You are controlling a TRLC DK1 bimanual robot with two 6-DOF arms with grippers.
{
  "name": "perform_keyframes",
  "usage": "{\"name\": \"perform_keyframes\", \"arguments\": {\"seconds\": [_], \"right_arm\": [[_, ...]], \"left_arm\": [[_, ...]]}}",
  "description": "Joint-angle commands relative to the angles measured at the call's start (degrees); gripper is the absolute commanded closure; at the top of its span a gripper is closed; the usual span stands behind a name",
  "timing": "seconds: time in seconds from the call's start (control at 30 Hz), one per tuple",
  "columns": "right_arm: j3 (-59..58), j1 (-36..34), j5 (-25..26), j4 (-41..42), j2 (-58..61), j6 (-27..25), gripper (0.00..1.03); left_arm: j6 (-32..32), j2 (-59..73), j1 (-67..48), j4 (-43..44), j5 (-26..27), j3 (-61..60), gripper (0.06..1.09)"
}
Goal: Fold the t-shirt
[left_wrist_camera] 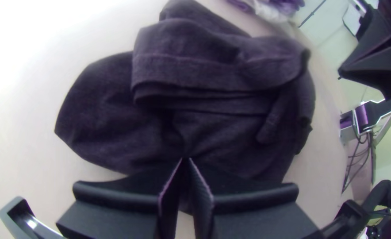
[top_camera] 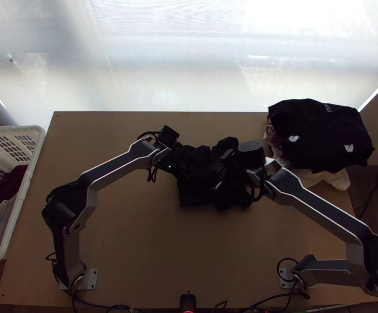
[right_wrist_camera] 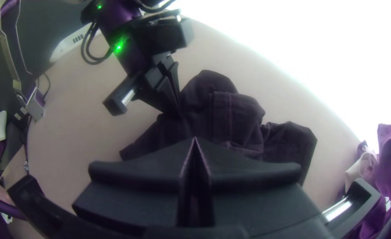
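Left gripper (top_camera: 189, 169) and right gripper (top_camera: 216, 168), above a dark t-shirt (top_camera: 190, 199), bunched.
Fingertips: together on each; cloth pinched or not, we cannot tell. T-shirt: mid-table, partly hidden by both grippers. Outward, we list a black garment (top_camera: 319, 135) over pale cloth (top_camera: 339, 180), far right; white laundry basket (top_camera: 28, 177), left, holding clothes.

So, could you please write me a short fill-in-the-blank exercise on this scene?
The dark t-shirt lies bunched on a light wooden ____.
The left claw is ____, not open.
The laundry basket stands on the ____ arm's side.
The black garment bears small ____ prints.
Missing words: table; shut; left; white.
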Motion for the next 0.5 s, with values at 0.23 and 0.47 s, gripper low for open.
{"name": "perform_keyframes", "arguments": {"seconds": [0.23,0.47], "right_arm": [[3.4,2.5,-1.2,10.0,18.0,0.0,1.00],[7.3,2.4,-1.5,11.1,24.2,-0.5,1.00]], "left_arm": [[1.9,6.7,-1.5,-0.1,-7.8,3.0,0.91],[2.3,6.9,-1.4,-0.1,-8.2,3.3,0.91]]}}
